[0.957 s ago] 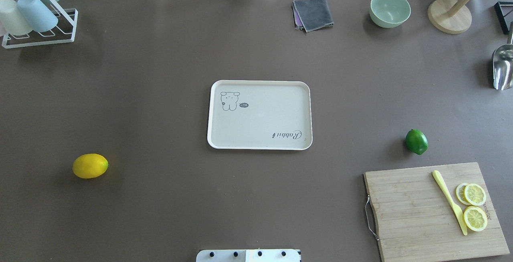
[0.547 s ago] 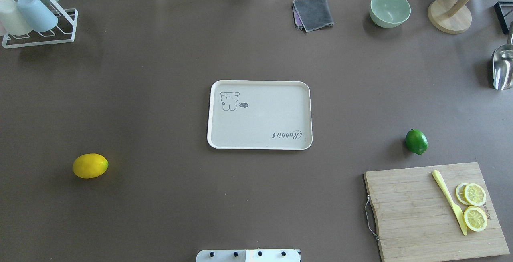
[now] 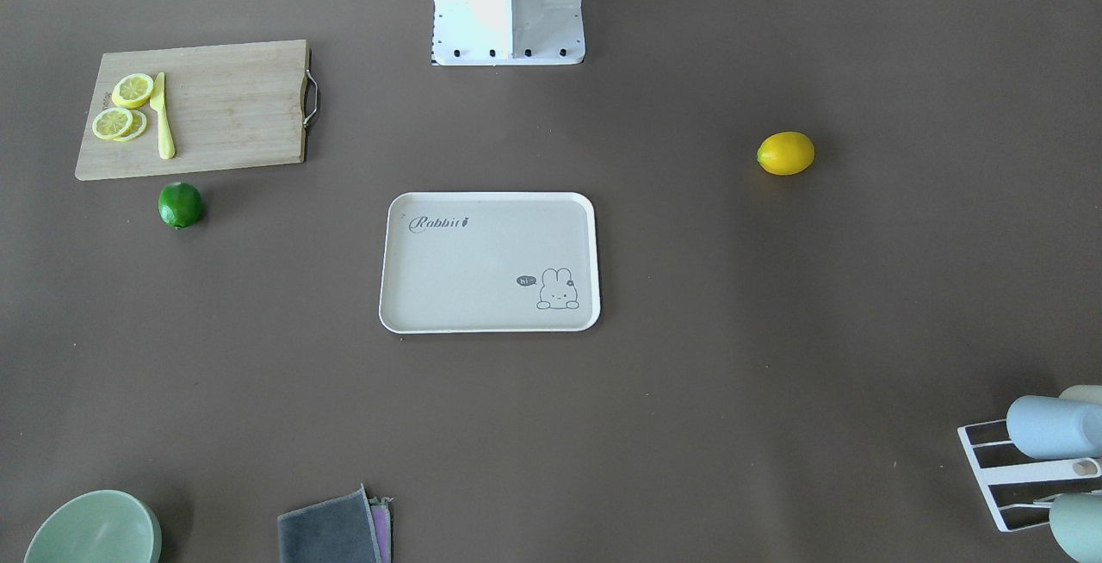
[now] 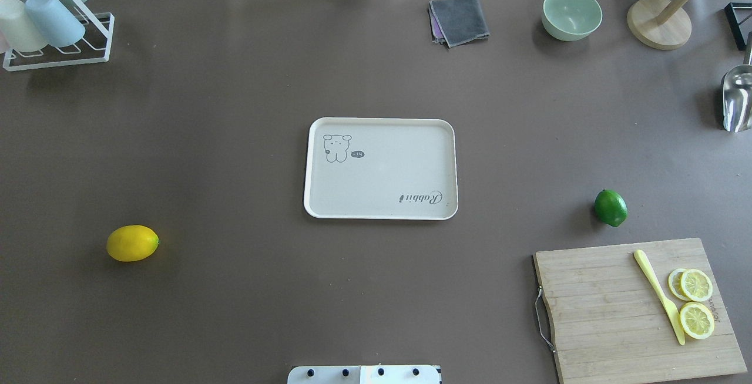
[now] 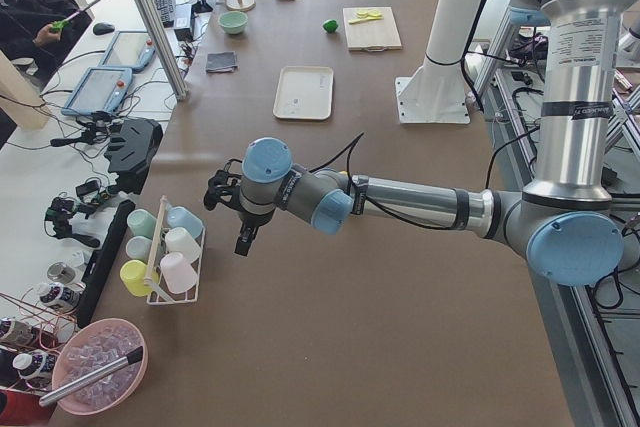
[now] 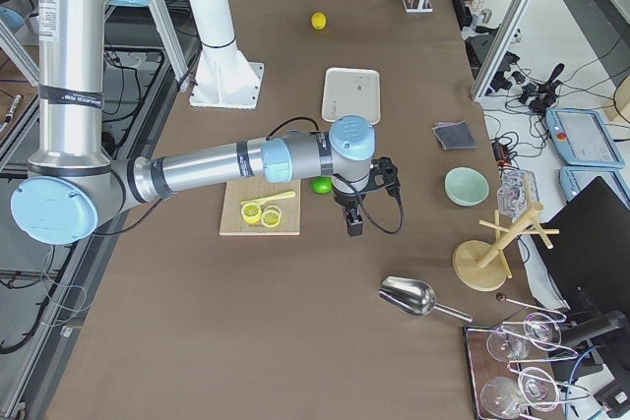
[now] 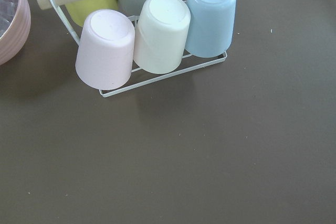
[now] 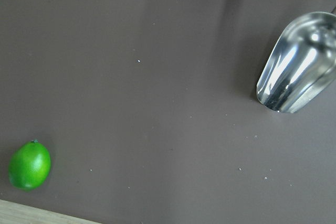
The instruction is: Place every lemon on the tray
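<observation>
The yellow lemon lies on the brown table at the left front, far from the tray. The green lemon lies at the right, just beyond the cutting board; it also shows in the right wrist view. The cream tray with the bunny drawing sits at the table's middle with nothing on it. My left gripper hangs beside the cup rack, far off to the left. My right gripper hangs near the green lemon. Both show only in side views, so I cannot tell if they are open or shut.
A wooden cutting board with lemon slices and a yellow knife is at the right front. A cup rack, grey cloth, green bowl, wooden stand and metal scoop line the far and right edges.
</observation>
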Motion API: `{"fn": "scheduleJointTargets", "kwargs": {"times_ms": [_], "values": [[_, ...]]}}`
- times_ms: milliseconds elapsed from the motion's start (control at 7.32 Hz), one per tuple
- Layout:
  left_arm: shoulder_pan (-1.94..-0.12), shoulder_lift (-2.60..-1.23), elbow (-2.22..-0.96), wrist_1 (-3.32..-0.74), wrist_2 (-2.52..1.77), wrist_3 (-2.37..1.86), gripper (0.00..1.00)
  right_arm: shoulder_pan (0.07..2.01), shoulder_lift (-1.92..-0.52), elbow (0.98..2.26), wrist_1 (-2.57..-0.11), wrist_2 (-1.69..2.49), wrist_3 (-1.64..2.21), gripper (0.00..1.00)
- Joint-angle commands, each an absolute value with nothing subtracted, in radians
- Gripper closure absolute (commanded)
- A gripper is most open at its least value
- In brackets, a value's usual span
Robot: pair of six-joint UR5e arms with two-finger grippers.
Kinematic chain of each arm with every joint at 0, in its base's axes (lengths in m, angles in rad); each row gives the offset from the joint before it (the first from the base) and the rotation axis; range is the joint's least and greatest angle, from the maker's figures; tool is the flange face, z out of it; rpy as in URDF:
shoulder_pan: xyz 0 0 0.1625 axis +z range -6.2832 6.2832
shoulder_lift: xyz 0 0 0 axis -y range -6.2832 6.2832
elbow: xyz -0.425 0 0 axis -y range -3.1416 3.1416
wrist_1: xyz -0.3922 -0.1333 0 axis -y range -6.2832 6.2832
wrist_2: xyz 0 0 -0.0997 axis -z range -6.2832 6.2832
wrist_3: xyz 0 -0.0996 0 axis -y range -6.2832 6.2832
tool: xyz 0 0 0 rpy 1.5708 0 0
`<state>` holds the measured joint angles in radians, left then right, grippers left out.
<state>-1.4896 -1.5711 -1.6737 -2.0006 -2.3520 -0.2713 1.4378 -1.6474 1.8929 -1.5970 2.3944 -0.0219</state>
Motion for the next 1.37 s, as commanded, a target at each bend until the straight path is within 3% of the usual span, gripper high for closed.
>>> {"fn": "scheduleJointTargets", "kwargs": {"times_ms": [0,273,1230], "values": [[-1.476,-1.566,-1.670,-2.089,-2.352,-0.394,0.02,1.300,-1.635,1.902,-1.428,2.395,0.233,0.00],[-1.402,-1.571,-1.675,-2.168,-2.349,-0.526,0.02,1.153,-1.635,1.894,-1.242,2.331,0.511,0.00],[-1.207,-1.578,-1.766,-2.206,-2.324,-0.623,0.02,0.898,-1.599,1.838,-1.227,2.188,0.600,0.00]]}}
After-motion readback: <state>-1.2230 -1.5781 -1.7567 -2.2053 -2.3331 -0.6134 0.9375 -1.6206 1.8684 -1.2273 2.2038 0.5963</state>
